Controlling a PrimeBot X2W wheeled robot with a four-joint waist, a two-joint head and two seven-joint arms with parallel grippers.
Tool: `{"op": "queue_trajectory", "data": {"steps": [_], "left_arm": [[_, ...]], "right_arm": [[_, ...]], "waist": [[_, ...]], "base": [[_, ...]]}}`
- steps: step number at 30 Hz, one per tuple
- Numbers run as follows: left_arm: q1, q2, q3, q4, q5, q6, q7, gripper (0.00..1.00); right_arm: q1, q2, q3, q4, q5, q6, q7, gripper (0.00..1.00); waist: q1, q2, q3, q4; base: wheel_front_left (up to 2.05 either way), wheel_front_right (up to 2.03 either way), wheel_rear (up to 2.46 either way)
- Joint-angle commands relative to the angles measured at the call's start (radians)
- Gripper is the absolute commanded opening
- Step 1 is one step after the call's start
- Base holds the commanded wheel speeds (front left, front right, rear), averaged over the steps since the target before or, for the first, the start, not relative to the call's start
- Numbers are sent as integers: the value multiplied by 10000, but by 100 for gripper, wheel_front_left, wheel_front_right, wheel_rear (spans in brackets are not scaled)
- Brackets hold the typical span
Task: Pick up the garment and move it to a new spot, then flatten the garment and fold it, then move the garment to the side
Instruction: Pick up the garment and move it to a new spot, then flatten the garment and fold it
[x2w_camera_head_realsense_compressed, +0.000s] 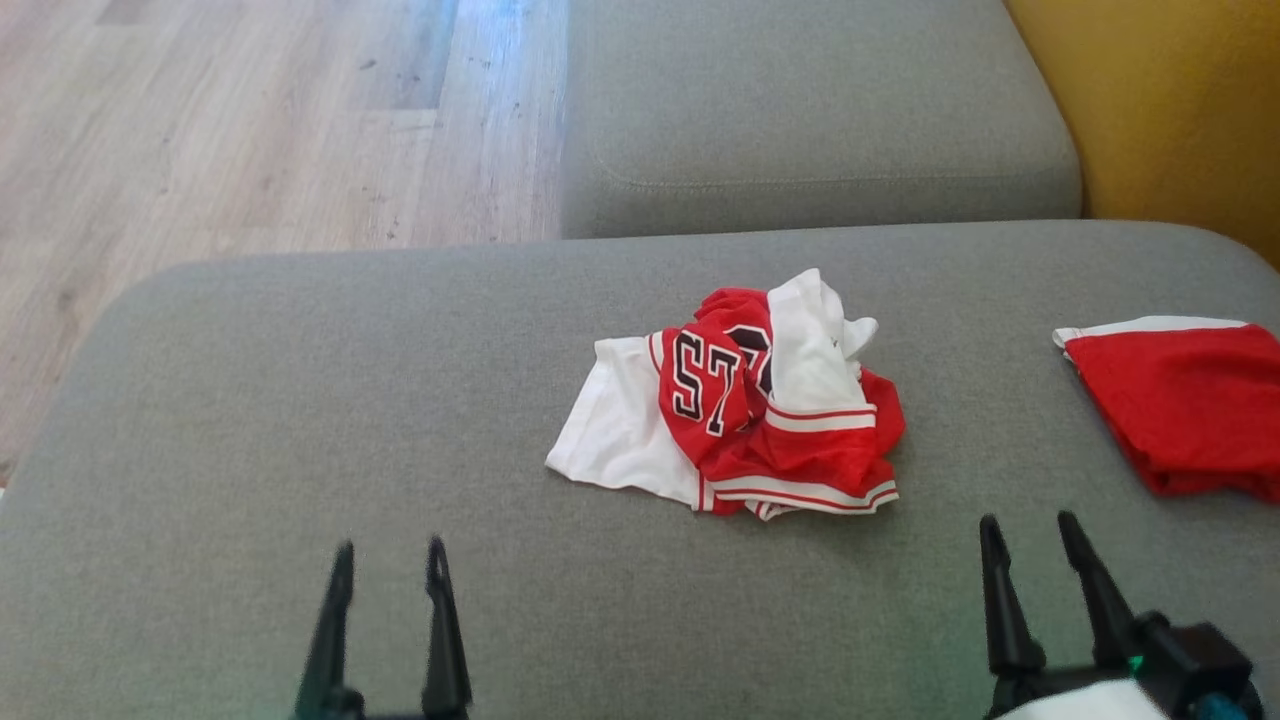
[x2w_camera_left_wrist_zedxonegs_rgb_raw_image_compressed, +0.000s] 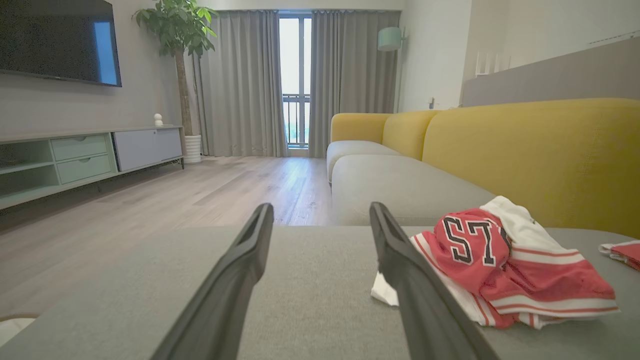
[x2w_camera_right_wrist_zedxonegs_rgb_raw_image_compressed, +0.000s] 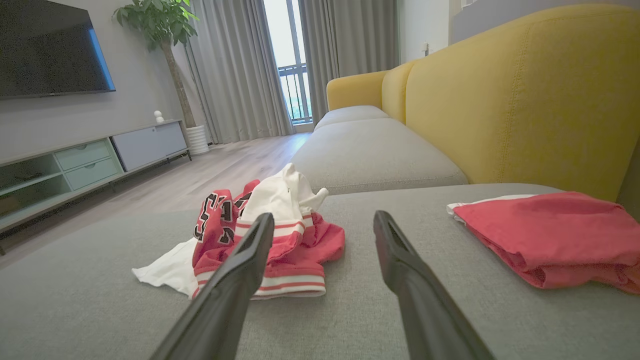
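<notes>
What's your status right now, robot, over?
Left gripper open, empty. Right gripper open, empty. Crumpled jersey untouched on grey cushion. Second red garment lies right, apart.

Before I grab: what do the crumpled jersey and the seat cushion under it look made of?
Crumpled jersey: thin, soft knit, probably polyester; it bunches in loose folds. Seat cushion: grey woven upholstery, matte, fine weave showing.
</notes>
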Motion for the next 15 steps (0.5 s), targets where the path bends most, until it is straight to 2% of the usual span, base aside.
{"op": "queue_trajectory", "data": {"steps": [1, 15], "left_arm": [[-173, -122, 201, -410, 62, -44, -79, 100], [296, -178, 328, -346, 428, -395, -79, 100]], "right_arm": [[-170, -24, 188, -377, -82, 69, -110, 100], [114, 4, 394, -270, -237, 69, -111, 100]], "waist": [[1, -1, -62, 21], [1, -1, -259, -72]], "base": [[0, 0, 0], [0, 0, 0]]}}
